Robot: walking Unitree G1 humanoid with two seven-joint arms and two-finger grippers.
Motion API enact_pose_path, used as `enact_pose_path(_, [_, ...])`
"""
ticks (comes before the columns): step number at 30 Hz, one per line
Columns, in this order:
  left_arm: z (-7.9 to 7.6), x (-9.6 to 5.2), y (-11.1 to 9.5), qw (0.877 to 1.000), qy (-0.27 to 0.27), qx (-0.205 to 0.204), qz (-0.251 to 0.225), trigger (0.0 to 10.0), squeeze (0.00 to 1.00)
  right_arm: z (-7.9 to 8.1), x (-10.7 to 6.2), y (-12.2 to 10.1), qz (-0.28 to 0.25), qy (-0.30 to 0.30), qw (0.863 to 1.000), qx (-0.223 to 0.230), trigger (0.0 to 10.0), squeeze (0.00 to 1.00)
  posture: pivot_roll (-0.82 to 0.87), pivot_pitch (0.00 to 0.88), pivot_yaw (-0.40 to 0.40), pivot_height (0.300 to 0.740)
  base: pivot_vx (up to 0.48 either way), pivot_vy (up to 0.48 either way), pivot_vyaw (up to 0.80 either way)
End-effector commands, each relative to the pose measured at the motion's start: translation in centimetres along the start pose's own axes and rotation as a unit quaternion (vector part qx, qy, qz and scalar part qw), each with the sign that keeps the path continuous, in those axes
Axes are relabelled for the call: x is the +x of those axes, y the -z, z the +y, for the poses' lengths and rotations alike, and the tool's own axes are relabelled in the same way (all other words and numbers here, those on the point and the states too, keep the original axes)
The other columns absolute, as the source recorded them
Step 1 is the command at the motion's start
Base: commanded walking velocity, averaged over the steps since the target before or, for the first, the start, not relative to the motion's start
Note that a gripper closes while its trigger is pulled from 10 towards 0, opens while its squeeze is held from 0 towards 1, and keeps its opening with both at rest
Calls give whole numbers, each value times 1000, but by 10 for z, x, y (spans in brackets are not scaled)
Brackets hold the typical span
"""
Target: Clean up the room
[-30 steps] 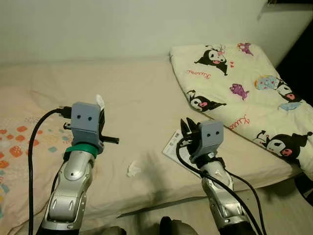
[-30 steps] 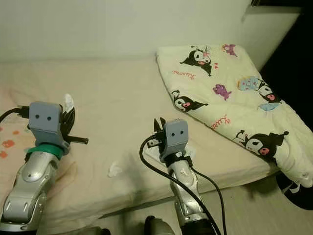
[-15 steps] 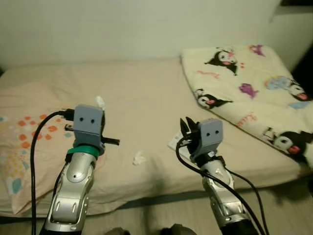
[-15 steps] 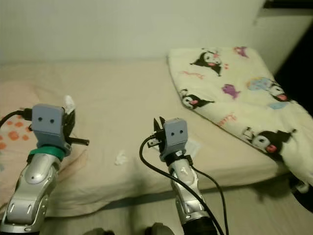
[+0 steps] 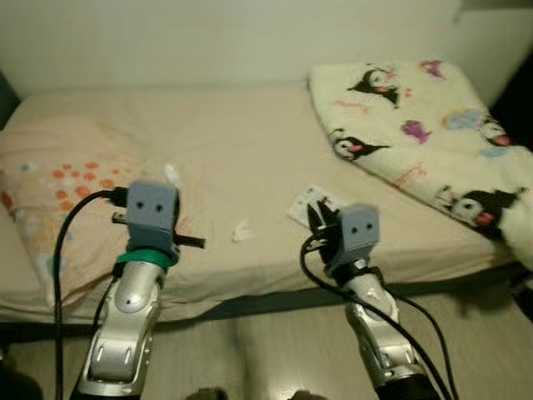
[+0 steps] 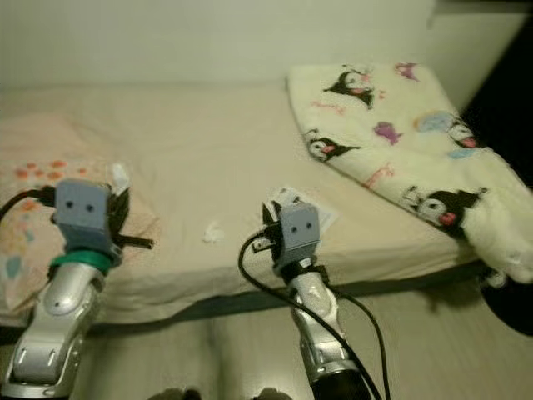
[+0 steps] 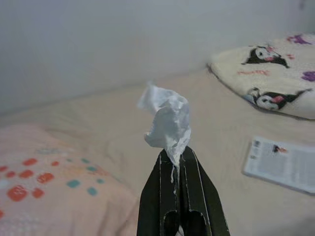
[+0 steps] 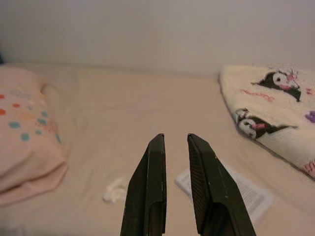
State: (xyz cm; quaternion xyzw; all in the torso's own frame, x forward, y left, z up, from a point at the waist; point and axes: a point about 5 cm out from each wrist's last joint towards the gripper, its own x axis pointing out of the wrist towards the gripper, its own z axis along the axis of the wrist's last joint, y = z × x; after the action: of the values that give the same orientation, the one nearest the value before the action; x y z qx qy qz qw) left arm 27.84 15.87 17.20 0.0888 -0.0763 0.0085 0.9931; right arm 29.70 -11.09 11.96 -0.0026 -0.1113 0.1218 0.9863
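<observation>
Tissue [image 7: 167,123], white and crumpled into a loose twist, is pinched at its lower end between the closed fingertips of the left gripper [image 7: 178,158], which holds it up in the air above a bed [image 5: 233,158]. The wad flares out above the black fingers [image 7: 197,191], creased and ragged at its edges. In the head views the left gripper is raised at the near left side of the bed, beside a pale pink pillow [image 5: 58,200] printed with orange and teal spots, and the white scrap peeks out just past its grey wrist block. A second, smaller piece of tissue [image 5: 241,231] lies loose on the beige sheet near the bed's front edge, between the two arms. The right gripper [image 8: 173,142] is held up over the front edge of the bed with nothing in it, its two fingers [image 8: 202,182] parted by a narrow gap and pointing across the mattress. Just beyond it a white leaflet [image 5: 316,202] with dark print lies flat on the sheet. Farther right a cream blanket [image 5: 416,142] with black-and-white cartoon figures is folded over that end of the bed and hangs off the front corner. A plain pale wall [image 5: 233,42] runs behind the bed, and light floor [image 5: 266,350] shows below its front edge.
</observation>
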Motion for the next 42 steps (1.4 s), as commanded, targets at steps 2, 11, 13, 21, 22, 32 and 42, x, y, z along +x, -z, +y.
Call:
enact_pose_path(2, [5, -3, 5, 1000, -8, 10, 10, 10000, 0, 5, -1, 2, 2, -7, 1000, 5, 10000, 0, -22, 42, 3, 740, -291, 0, 0])
enact_pose_path(11, [5, -4, 6, 1000, -9, 11, 12, 10000, 0, 7, 0, 2, 0, -12, 1000, 2, 10000, 0, -20, 43, 2, 740, -289, 0, 0])
enact_pose_path(13, [5, -4, 7, 1000, -9, 11, 12, 10000, 0, 8, 0, 2, 0, -13, 1000, 1, 10000, 0, -20, 43, 2, 740, -291, 0, 0])
enact_pose_path(21, [5, -5, 9, 1000, -8, 13, 15, 10000, 0, 8, 1, 3, 2, -20, 1000, -1, 10000, 0, -19, 39, 0, 740, -141, 0, 380])
enact_pose_path(22, [5, -5, 9, 1000, -8, 13, 15, 10000, 0, 8, 1, 3, 2, -20, 1000, -1, 10000, 0, -19, 39, 0, 740, 0, 0, 800])
enact_pose_path(32, [2, -5, 12, 999, 1, 25, 26, 10000, 0, 9, 2, 3, 2, -23, 1000, 3, 10000, 4, -15, 34, -2, 740, 0, 0, 800])
enact_pose_path(42, [1, -4, 15, 999, -4, 16, 42, 10000, 0, 11, 3, 2, -1, -28, 1000, 8, 10000, 8, -16, 35, 0, 740, 0, 0, 800])
